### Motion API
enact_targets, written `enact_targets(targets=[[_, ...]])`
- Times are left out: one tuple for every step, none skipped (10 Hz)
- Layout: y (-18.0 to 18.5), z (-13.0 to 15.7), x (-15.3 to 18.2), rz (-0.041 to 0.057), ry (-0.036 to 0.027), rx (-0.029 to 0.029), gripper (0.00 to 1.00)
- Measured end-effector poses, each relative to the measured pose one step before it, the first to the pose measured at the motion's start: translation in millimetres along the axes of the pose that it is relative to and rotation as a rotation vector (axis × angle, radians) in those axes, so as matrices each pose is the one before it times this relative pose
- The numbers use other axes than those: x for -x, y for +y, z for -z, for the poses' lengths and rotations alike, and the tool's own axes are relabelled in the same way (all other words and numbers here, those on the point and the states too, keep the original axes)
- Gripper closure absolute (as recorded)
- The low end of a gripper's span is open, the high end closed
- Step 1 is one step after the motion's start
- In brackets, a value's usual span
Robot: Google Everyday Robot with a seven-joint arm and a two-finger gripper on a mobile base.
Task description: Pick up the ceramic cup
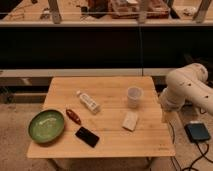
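The ceramic cup (134,96) is small, pale and handleless. It stands upright on the right half of the wooden table (107,85). My white arm (186,89) is bent beside the table's right edge. The gripper (164,117) hangs down from it at that edge, to the right of the cup and a little nearer the camera. It does not touch the cup.
A pale rectangular block (130,120) lies just in front of the cup. A clear bottle (88,101) lies mid-table. A green bowl (46,125), a red-brown object (73,116) and a black phone (87,136) are at the left front. A dark box (198,132) with cables lies on the floor at right.
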Motion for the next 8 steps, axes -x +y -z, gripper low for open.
enact_targets(targets=[[0.01, 0.01, -0.03, 0.00002, 0.00003, -0.00001, 0.35], [0.01, -0.02, 0.04, 0.00004, -0.00004, 0.00006, 0.35], [0.0, 0.0, -0.02, -0.00009, 0.00002, -0.00001, 0.35], [-0.07, 0.02, 0.02, 0.00008, -0.00004, -0.00008, 0.35], [-2.5, 1.56, 0.44, 0.00836, -0.00249, -0.00614, 0.35], [-4.88, 3.2, 3.17, 0.01947, -0.00363, -0.01049, 0.35], [-18.38, 7.45, 11.01, 0.04715, -0.01061, -0.02135, 0.35], [-16.48, 3.63, 6.39, 0.03464, -0.00277, -0.01518, 0.35]])
